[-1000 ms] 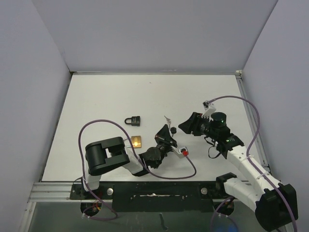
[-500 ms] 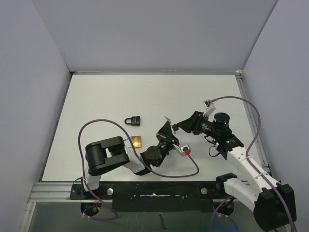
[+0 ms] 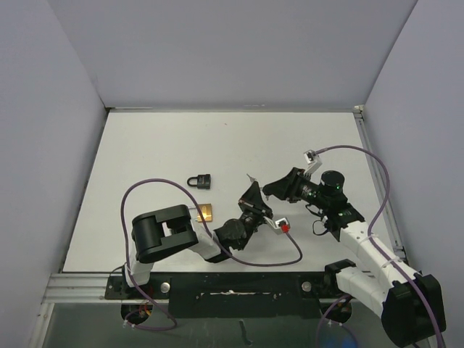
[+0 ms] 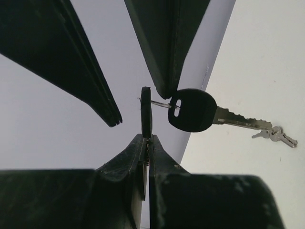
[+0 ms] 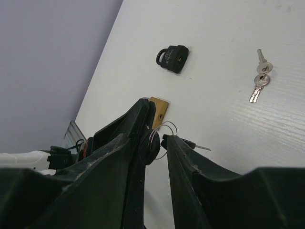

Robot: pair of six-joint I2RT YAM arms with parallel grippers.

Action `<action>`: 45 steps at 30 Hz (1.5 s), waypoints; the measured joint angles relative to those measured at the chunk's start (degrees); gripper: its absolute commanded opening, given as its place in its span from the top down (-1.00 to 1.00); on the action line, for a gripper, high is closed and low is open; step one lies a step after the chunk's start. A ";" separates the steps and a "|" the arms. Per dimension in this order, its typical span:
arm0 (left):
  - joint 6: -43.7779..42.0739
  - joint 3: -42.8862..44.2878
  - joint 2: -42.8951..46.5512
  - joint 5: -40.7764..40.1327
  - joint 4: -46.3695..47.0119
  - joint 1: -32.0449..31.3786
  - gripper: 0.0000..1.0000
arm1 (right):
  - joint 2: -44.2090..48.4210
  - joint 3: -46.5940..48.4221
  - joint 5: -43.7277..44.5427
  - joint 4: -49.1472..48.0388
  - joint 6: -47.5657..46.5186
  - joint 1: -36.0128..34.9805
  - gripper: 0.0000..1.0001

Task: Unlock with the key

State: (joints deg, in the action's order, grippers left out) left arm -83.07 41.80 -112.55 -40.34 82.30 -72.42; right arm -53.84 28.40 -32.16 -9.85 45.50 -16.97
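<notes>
My left gripper point(image 3: 254, 196) is shut on a black-headed key point(image 4: 146, 112), seen edge-on above its fingertips. A wire ring links it to a second black-headed key point(image 4: 190, 110) that hangs to the right. My right gripper point(image 3: 270, 190) is open, with its fingers point(image 4: 164, 43) on either side of the held key's head point(image 5: 153, 143). A black padlock point(image 3: 201, 179) lies on the table left of both grippers; it also shows in the right wrist view point(image 5: 172, 58). A brass padlock point(image 3: 206, 212) lies nearer the left arm.
A small bunch of silver keys point(image 5: 259, 78) lies on the white table point(image 3: 167, 145) just beyond the grippers and shows in the left wrist view point(image 4: 276, 136). Purple cables point(image 3: 138, 196) loop near both arms. Grey walls stand on three sides.
My right gripper has moved slightly left beside my left gripper and now straddles the held key. My left gripper has shifted slightly right, still holding the key.
</notes>
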 measured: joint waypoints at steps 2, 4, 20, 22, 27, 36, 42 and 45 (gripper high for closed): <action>-0.04 0.50 0.00 0.00 0.04 -0.04 1.00 | -0.02 -0.22 -0.02 -0.44 0.22 -0.17 0.27; -0.11 0.81 0.00 -0.07 0.15 -0.04 1.00 | -0.07 -0.26 -0.02 -0.61 0.26 -0.39 0.28; -0.39 3.48 -1.46 -2.05 0.28 -0.76 1.00 | -1.25 -1.90 0.26 -4.59 2.56 -1.07 0.66; -0.37 3.48 -1.49 -2.36 0.26 -0.83 1.00 | -1.25 -2.21 0.37 -5.09 3.08 -1.09 0.76; -0.24 3.50 -1.73 -3.10 0.31 -1.09 0.96 | -1.14 -3.06 0.63 -6.38 4.37 -1.14 0.90; 0.37 4.22 -2.47 -6.03 1.01 -1.44 -0.87 | 1.46 -4.02 4.48 -5.81 3.80 -1.11 1.00; 4.63 0.07 -0.68 -7.48 1.03 -0.98 -0.95 | 4.55 -3.61 8.48 -0.44 -0.17 -1.05 1.00; 7.13 -2.73 2.27 -8.90 0.81 0.17 -0.95 | 4.85 -2.69 10.05 1.77 -2.23 -0.96 1.00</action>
State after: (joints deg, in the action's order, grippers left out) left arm -75.94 39.07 -110.28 -49.23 83.11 -72.25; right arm -48.99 25.71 -22.11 -8.08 43.27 -17.93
